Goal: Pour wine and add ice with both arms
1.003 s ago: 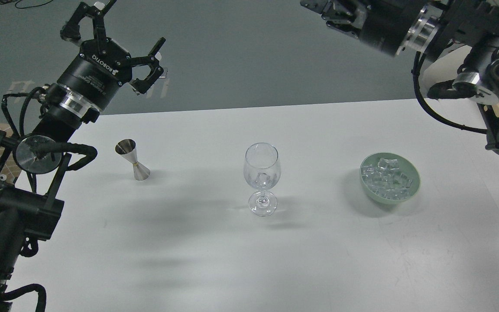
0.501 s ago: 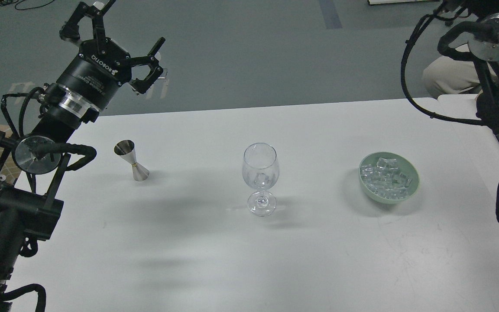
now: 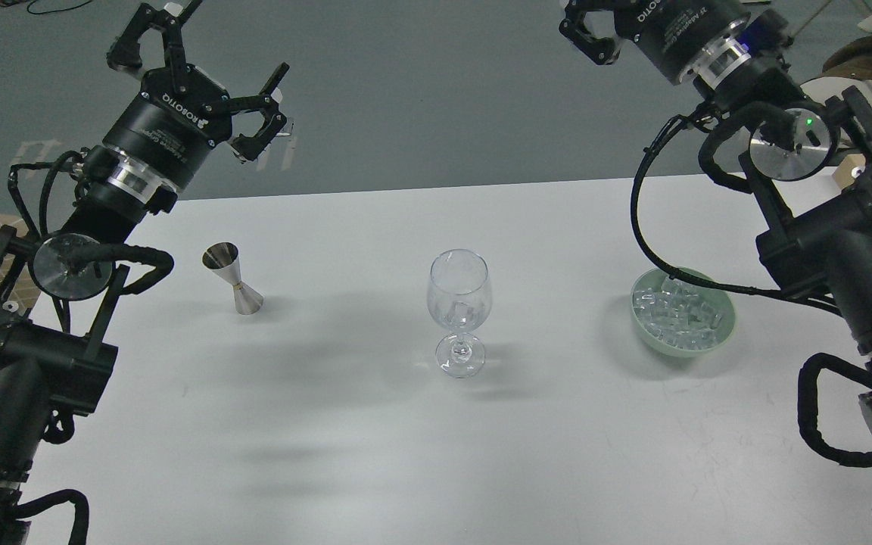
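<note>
The ice (image 3: 680, 316) is a heap of small clear cubes in a green bowl (image 3: 722, 334). The bowl sits on the white table (image 3: 375, 454), well to the right of the wine glass (image 3: 459, 312).

Far to the left of the wine glass, the left arm (image 3: 65, 265) comes up from the bottom corner. It is big and black, with a silver ring and black cables. At its top end is the left gripper (image 3: 213, 72). It hangs high in the air, up and far left of the wine glass, past the back edge of the table. Its fingers (image 3: 268, 94) are spread wide apart and hold nothing.

A small shiny metal measuring cup (image 3: 232, 278) stands on the table, to the left of the wine glass and well apart from it. It is shaped like two little cones joined at the middle.

The wine glass stands upright near the middle of the table. One clear cube (image 3: 459, 311) can be seen inside its bowl.

Right of the wine glass is the green bowl. A black cable (image 3: 644, 242) from the right arm (image 3: 845, 250) hangs across the bowl's back rim.

The right gripper (image 3: 591, 34) is up at the top edge, up and right of the wine glass. Only part of it shows, so I cannot tell if it is open or closed.
</note>
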Controlling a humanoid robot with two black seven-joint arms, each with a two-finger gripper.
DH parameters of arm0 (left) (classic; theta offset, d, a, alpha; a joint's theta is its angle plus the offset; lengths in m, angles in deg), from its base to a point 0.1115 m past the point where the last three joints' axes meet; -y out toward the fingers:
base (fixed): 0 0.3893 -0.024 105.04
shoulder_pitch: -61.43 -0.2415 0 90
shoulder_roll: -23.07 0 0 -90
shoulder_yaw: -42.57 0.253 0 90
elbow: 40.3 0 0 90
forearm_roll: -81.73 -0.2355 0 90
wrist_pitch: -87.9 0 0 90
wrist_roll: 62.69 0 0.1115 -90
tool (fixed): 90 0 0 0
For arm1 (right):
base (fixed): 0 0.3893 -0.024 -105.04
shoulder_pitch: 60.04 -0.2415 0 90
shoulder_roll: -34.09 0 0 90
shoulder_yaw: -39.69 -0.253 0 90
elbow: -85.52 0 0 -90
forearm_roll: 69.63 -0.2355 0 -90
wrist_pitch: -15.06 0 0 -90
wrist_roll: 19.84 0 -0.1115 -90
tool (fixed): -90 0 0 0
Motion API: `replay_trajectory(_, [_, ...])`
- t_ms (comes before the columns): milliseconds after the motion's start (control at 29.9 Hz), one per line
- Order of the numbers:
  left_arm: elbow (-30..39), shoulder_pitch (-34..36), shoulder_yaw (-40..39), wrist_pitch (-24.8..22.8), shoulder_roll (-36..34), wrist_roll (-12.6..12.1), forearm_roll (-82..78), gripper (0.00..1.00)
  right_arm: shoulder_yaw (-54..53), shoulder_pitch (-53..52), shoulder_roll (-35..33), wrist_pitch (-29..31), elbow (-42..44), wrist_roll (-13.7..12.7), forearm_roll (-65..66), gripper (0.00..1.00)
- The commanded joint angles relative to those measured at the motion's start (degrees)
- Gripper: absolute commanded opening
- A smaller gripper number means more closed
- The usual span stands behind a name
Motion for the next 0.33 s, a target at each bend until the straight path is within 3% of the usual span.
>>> replay_trajectory(0, [-1.3, 0.1, 0.2, 0.2, 0.4, -0.1, 0.0, 0.98, -0.5, 2.4, 0.3, -0.1, -0.2, -0.4, 0.0, 0.98])
replay_trajectory(301, [-3.2, 0.2, 0.3, 0.3, 2.0, -0.1, 0.0, 0.98, -0.3, 4.4, 0.7, -0.2, -0.3, -0.3, 0.2, 0.98])
